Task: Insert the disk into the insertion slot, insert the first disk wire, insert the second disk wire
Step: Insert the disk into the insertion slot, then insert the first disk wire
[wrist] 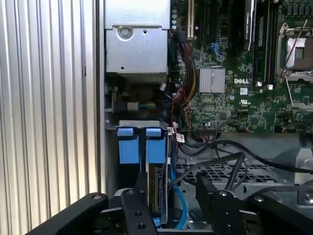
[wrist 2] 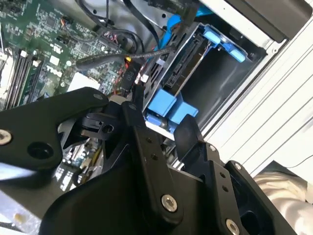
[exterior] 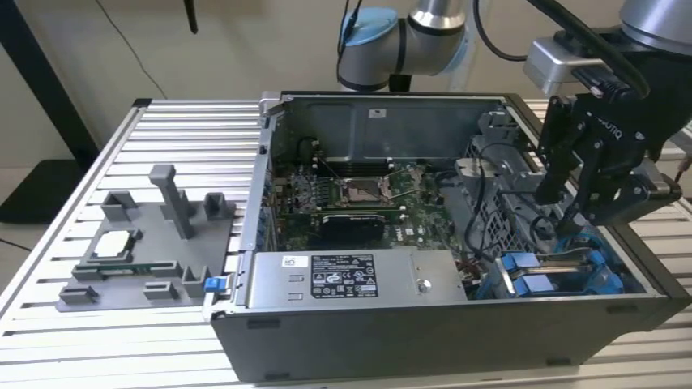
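One open grey sheet-metal computer case (exterior: 433, 340) sat mid-frame in the exterior view. It held one grey power-supply box with a black-and-white sticker (exterior: 346, 279) and one square silver CPU socket (exterior: 362, 190). One grey fixture plate (exterior: 135, 212) lay at the exterior view's left. The first wrist view showed one flat silver-grey disk (wrist: 157, 191) and two bright blue plastic tabs (wrist: 128, 147).

surface: slatted metal table (exterior: 87, 340) | on it: open computer case (exterior: 433, 340); grey parts fixture (exterior: 162, 247) beside it, exterior view's left

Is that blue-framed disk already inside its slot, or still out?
In. The disk sits edge-on within the insertion slot, its blue tabs at the opening.
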Available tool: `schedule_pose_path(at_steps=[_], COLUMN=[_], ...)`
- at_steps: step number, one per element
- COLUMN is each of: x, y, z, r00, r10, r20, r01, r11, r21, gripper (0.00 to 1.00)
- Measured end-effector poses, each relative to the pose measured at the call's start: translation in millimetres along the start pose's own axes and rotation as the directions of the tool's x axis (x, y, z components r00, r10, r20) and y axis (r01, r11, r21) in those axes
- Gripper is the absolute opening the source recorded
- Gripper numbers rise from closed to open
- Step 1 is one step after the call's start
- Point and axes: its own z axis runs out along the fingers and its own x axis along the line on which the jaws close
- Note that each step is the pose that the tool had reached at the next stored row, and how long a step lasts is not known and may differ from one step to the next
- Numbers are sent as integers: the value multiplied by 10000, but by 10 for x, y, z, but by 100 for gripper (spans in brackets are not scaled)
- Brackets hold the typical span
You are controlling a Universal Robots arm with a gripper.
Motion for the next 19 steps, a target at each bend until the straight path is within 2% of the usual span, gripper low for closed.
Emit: schedule_pose_path(at_steps=[3,11,15,19], x=[-28,-82,-121,-158], y=[4,5,5,-14], z=[-6,-4,16,26], r00=[10000,9999,9998,9997], r10=[0,0,-13,-22], r20=[3,159,197,236], r01=[0,-2,9,17], r11=[10000,9999,9998,9998], r21=[18,125,182,198], gripper=[100,100,100,100])
